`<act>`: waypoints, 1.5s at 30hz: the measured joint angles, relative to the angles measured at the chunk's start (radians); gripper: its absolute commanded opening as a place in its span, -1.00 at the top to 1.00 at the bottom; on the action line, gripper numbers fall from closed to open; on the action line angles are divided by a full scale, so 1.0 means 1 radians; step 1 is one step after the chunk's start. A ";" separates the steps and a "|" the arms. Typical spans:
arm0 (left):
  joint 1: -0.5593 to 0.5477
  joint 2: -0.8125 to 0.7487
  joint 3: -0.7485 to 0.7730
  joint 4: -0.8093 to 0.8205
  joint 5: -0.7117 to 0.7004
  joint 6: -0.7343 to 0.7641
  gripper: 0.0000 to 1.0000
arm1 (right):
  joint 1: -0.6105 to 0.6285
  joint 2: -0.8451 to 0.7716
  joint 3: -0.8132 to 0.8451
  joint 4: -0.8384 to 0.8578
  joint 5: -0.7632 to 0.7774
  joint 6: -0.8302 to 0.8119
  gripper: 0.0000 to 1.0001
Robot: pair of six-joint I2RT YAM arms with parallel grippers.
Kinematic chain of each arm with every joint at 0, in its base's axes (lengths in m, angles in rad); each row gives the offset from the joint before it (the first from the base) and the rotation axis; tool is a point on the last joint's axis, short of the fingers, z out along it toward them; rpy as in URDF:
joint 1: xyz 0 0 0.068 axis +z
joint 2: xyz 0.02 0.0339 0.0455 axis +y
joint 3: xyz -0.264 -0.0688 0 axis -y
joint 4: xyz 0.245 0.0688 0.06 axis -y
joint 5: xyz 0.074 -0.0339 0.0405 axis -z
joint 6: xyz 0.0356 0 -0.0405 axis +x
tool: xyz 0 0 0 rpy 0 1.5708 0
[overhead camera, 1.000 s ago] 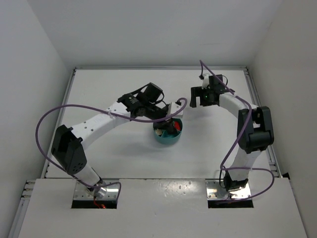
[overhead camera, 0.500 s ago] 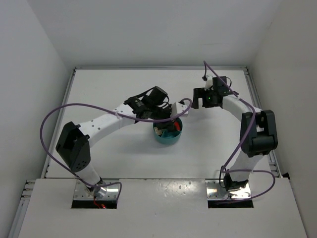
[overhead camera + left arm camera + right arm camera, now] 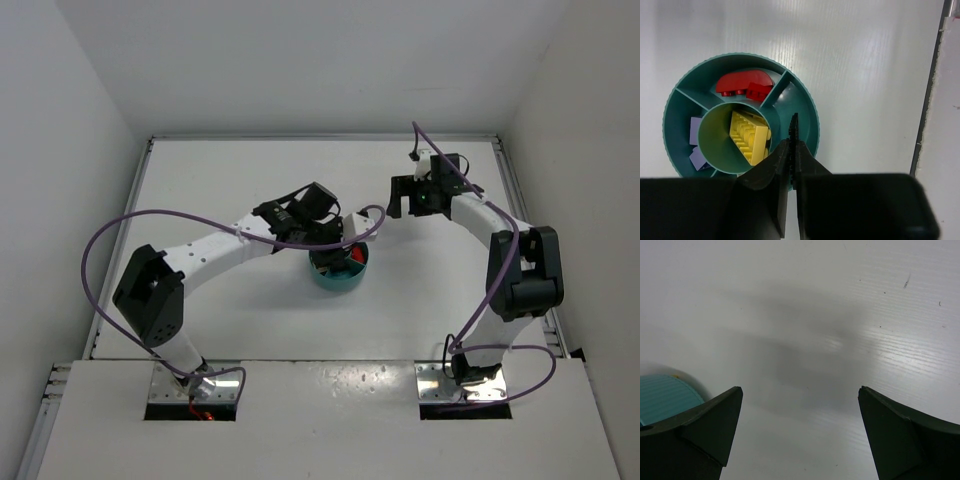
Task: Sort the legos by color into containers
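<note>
From above, the round teal dish (image 3: pixel 331 285) sits near the middle of the white surface (image 3: pixel 220 180), a little towards the arms. The left arm reaches across from the left, and its tool (image 3: pixel 338 248) hangs right over the dish, hiding much of it. A bit of red shows inside at the right. The right arm bends round from the right side. Its tool (image 3: pixel 401 207) is off beyond the dish and apart from it, above bare surface.

The left wrist view looks straight down into the dish (image 3: pixel 740 56). It is split into wedge sections around a central round cup (image 3: pixel 712 145), whose inside looks yellow-green. Two red legos (image 3: pixel 742 84), one rounded and one small and studded, lie in the wedge at the top. A yellow lego (image 3: pixel 751 139) with ridges lies tilted in the cup. Lavender legos (image 3: pixel 696 147) lie in the wedge at the left. The left tool (image 3: pixel 791 132) has its two dark fingers drawn together with only a hairline slit between them and nothing held. The tips hang above the right-hand wedge, just beside the cup's rim.

In the right wrist view, the right tool (image 3: pixel 799 390) stands spread wide with nothing between its fingers. Under it is plain white surface, and the ribbed teal wall of the dish (image 3: pixel 662 392) peeks in at the lower left.
</note>
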 measured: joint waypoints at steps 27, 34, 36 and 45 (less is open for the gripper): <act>0.098 0.007 0.075 0.022 0.055 -0.138 -0.99 | 0.000 -0.026 -0.028 0.028 0.003 -0.026 -0.98; 0.245 -0.024 0.075 0.068 0.129 -0.263 -0.99 | 0.000 -0.052 -0.054 0.039 0.011 -0.067 -0.98; 0.319 -0.028 0.050 0.105 0.140 -0.317 -0.99 | 0.000 -0.061 -0.067 0.042 0.014 -0.079 -0.98; 0.636 -0.036 -0.046 0.177 0.090 -0.471 -0.99 | -0.027 -0.099 -0.130 0.044 0.037 -0.120 -0.98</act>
